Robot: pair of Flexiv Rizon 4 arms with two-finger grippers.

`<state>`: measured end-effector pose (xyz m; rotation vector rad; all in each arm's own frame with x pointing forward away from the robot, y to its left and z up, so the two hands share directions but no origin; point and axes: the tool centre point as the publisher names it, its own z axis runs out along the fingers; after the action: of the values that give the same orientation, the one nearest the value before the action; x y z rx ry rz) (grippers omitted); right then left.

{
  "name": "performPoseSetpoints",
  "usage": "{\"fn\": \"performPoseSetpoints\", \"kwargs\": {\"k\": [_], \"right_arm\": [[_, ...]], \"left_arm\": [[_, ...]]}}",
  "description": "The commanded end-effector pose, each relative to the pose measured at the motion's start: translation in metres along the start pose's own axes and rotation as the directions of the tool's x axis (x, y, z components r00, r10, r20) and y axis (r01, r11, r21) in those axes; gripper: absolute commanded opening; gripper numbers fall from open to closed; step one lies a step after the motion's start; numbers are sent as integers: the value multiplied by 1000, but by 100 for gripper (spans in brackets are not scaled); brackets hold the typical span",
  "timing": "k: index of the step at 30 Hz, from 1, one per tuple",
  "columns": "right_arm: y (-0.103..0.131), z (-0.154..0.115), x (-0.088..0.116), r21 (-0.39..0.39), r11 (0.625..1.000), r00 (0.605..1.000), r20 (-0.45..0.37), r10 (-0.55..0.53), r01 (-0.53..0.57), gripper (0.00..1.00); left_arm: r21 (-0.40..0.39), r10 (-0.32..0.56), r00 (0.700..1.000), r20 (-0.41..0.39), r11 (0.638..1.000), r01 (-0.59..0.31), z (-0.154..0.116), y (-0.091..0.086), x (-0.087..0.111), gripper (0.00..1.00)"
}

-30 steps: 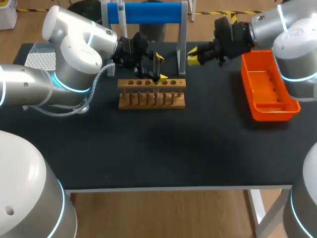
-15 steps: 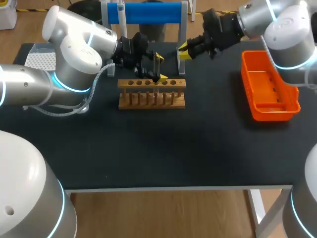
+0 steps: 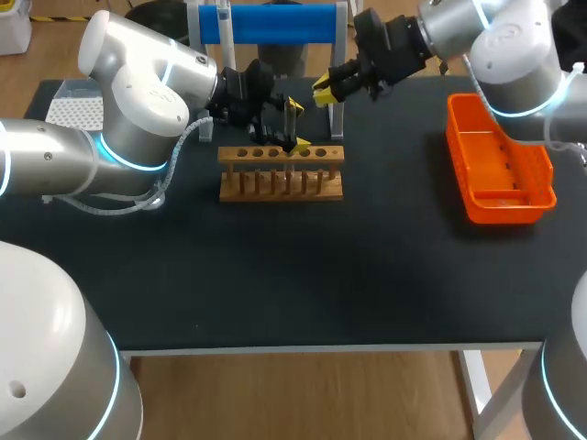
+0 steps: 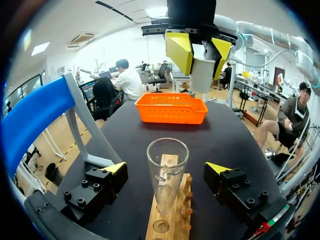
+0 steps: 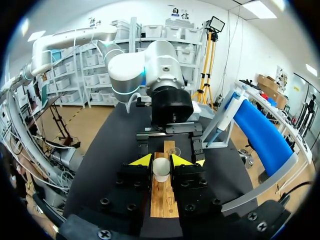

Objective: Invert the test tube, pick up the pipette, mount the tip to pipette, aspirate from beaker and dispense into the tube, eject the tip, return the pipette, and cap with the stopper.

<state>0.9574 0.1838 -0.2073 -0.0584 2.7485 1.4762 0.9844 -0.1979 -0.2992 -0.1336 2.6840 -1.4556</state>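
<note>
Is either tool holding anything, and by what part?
The right tool pinches the white stopper by its sides. The left tool stands open around the test tube, holding nothing.

Left jaws hang over the wooden rack, right jaws beside the blue stand.

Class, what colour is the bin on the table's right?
Orange; the bin shows best in the head view.

Tip box half behind left arm (head), rack end cropped (left wrist)
</note>
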Motion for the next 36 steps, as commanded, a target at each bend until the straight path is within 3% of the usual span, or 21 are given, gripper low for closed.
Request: {"fn": "performPoseSetpoints", "kwargs": {"k": [1, 36], "right_arm": [[4, 5, -5, 3, 1000, 1000, -10, 0, 0, 0], [15, 36, -16, -12, 1000, 999, -39, 3, -3, 0]], "left_arm": [[-2, 0, 1000, -5, 1000, 0, 0, 0, -1, 100], [-2, 0, 1000, -5, 1000, 0, 0, 0, -1, 100]]}}
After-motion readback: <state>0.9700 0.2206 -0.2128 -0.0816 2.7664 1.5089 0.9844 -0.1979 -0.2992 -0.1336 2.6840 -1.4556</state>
